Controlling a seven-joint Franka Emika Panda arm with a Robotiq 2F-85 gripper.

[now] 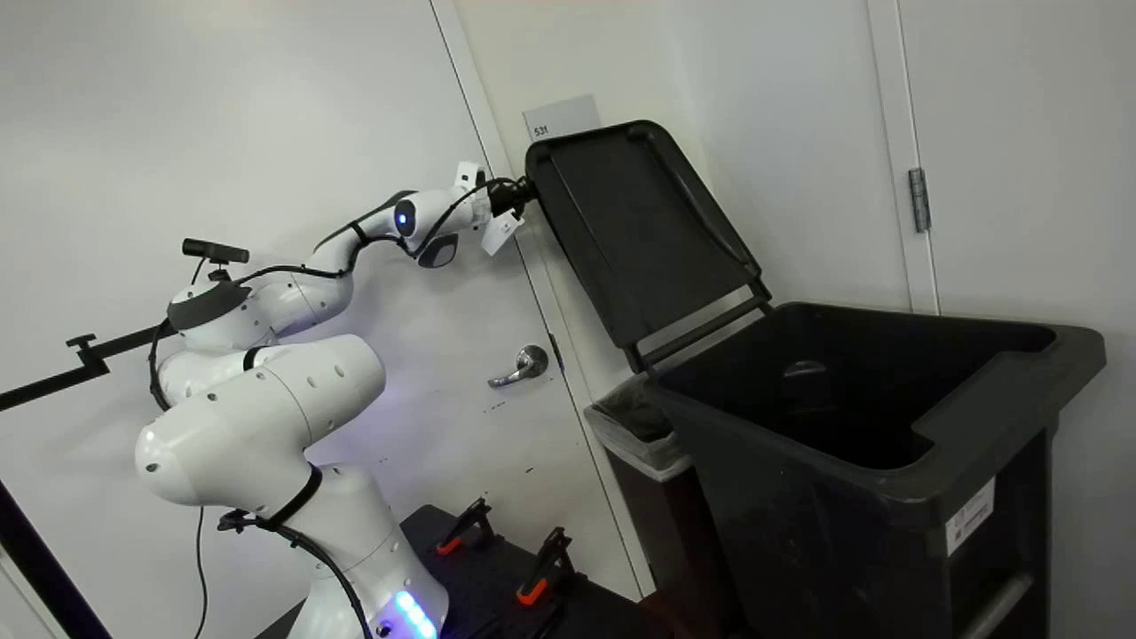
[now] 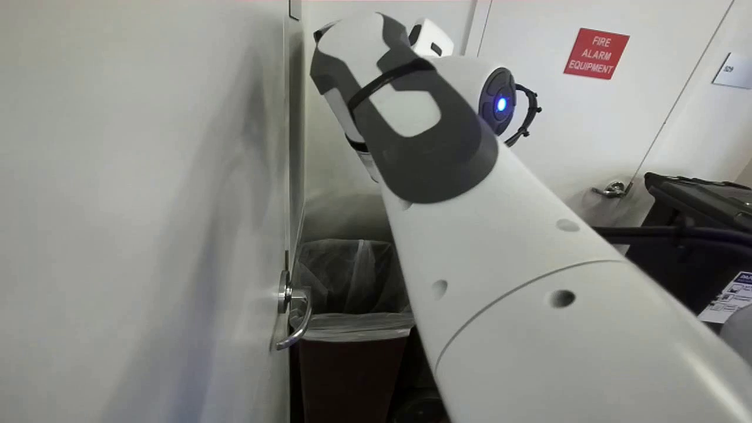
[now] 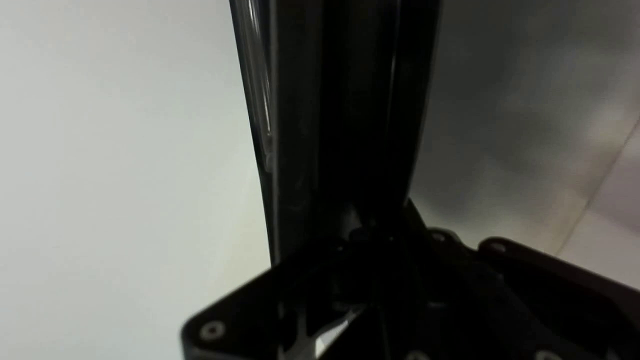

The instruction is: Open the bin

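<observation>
Bin (image 1: 816, 532) stands toward four o'clock in an exterior view, and look, its lid (image 1: 648, 240) is up, slanting off the hinge! Your gripper (image 1: 525, 192) is right up against the lid's edge, at its ten o'clock. The fingers (image 3: 250, 306) are nearly shut, but whether they hold that edge, you can't tell: the wrist view is too dark. Just beside the bin, toward nine o'clock, sits the lined can (image 1: 666, 524).

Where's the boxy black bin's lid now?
In an exterior view, the flat black plastic lid stands open near upper centre, above and left of the boxy black bin, its edge beside the black gripper.
</observation>
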